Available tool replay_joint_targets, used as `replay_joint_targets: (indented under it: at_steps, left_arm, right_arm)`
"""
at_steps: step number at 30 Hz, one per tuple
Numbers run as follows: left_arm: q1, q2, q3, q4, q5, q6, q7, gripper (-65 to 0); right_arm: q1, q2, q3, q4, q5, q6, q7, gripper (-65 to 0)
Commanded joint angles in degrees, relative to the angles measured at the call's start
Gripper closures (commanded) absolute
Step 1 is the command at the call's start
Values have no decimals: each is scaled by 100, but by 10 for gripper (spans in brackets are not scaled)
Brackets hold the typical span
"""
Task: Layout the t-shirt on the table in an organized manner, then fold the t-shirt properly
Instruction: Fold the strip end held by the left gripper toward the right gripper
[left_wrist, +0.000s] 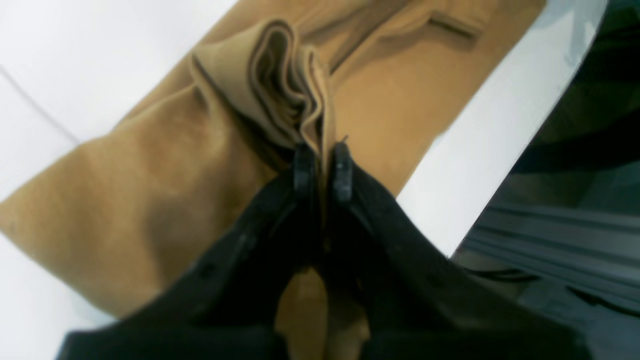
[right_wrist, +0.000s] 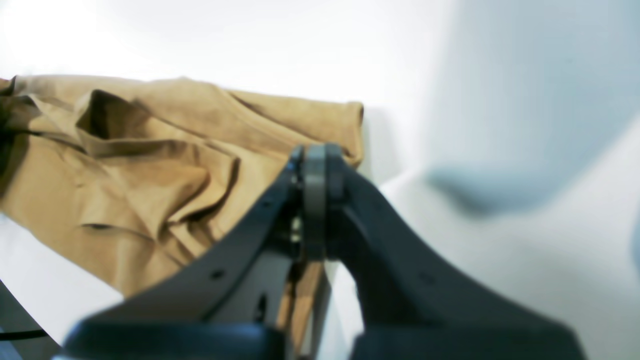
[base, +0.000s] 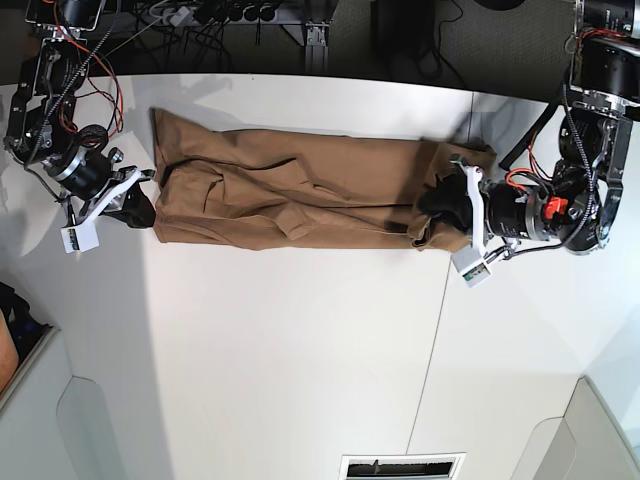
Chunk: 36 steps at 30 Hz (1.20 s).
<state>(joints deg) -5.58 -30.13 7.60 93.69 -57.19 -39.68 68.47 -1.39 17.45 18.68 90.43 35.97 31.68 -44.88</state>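
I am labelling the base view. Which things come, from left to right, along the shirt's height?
Right gripper → t-shirt → left gripper, clamped on the shirt's end → bare table.

Cables (base: 210, 14), perhaps a vent (base: 400, 467).

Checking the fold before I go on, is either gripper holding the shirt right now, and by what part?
The left gripper pinches a bunched edge of the t-shirt at one end. The right gripper is shut at the other end; a hold cannot be told.

Bright, even light; both wrist views soft, glaring white.
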Motion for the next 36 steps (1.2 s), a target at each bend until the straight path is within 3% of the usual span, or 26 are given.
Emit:
replay_joint_targets:
  at_steps: [1,12,16,18,25,36]
  left_arm:
    - [-127,-57,-44,68,-96,-32,-188,0]
    - [-140,710,-44,-236,225,-32,-407,0]
    - [-140,791,-44,-238,105,-32,-398,-248]
    - [-140,791,-44,-236,-188,-32,-400,-293]
    - [-404,848,-79,-214,-463,-32,-393,-292]
    - [118,693,-1290,-221,-516,-32,-409,-283]
  right_arm:
    - [68,92,44,105,90,4,92,0]
    - [-9,94,44,105,90,7,-15,0]
    - [-7,92,44,105,114,4,-4,0]
    - [-9,92,44,105,105,4,-13,0]
    - [-9,94,44,105,87,4,-15,0]
    - [-9,92,44,105,90,4,-125,0]
